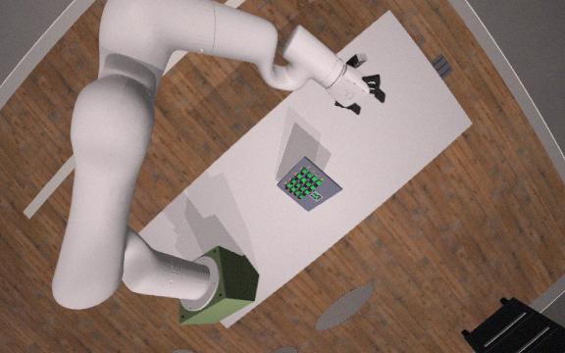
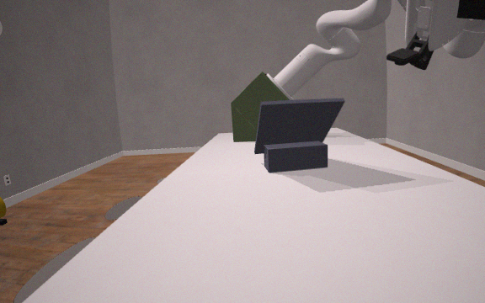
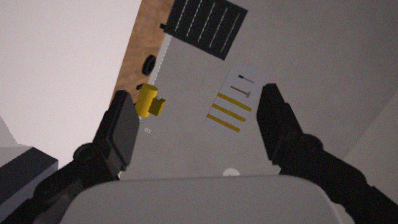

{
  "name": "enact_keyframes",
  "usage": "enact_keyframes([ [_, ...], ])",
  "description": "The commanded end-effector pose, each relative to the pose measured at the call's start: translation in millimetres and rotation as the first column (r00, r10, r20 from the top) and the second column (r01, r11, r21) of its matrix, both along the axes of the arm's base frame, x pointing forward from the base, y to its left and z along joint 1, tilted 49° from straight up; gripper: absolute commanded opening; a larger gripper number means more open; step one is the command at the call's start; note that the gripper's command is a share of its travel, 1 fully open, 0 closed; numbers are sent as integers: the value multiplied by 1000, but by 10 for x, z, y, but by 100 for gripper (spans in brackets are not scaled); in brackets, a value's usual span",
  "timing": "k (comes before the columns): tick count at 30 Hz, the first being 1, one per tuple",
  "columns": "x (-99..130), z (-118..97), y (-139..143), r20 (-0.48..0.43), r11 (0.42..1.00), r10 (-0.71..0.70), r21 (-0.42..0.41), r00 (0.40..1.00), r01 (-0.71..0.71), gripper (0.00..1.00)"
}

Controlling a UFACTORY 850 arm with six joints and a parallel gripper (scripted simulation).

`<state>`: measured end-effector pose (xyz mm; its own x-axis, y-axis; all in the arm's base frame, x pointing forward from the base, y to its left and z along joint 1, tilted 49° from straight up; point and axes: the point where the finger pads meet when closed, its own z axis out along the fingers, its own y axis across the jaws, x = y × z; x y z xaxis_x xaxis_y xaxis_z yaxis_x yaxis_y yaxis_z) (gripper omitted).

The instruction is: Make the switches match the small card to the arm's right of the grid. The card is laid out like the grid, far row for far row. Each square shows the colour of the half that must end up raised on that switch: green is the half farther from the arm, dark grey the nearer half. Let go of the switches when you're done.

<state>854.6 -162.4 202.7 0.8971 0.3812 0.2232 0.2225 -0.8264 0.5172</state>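
Observation:
A tilted dark grey panel (image 1: pixel 307 180) stands on the white table and carries a grid of small switches (image 1: pixel 303 182), green and dark halves showing. The small card (image 1: pixel 317 196) sits at the grid's corner toward the table's near edge; its squares are too small to read. In the exterior view I see only the panel's back (image 2: pixel 297 124) and its base block (image 2: pixel 295 156). My gripper (image 1: pixel 367 93) is open and empty, high above the table's far end, well away from the panel. It also shows in the exterior view (image 2: pixel 411 55) and in the wrist view (image 3: pixel 197 125), with nothing between the fingers.
The arm's green base box (image 1: pixel 224 286) stands at the table's near end. A black rack (image 1: pixel 523 328) stands on the floor to the right. A yellow object (image 3: pixel 148 100) lies on the floor beyond the table.

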Motion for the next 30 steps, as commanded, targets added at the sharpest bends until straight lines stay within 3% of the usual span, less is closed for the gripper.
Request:
enact_keyframes([
  [1, 3, 12, -9, 2, 1000, -1, 0, 1000, 1, 100],
  [17, 3, 12, -9, 2, 1000, -1, 0, 1000, 1, 100],
  [18, 2, 12, -9, 2, 1000, -1, 0, 1000, 1, 0],
  [25, -144, 42, 83, -19, 999, -25, 32, 999, 26, 0],
  [30, -566, 123, 350, -82, 989, -85, 117, 993, 94, 0],
])
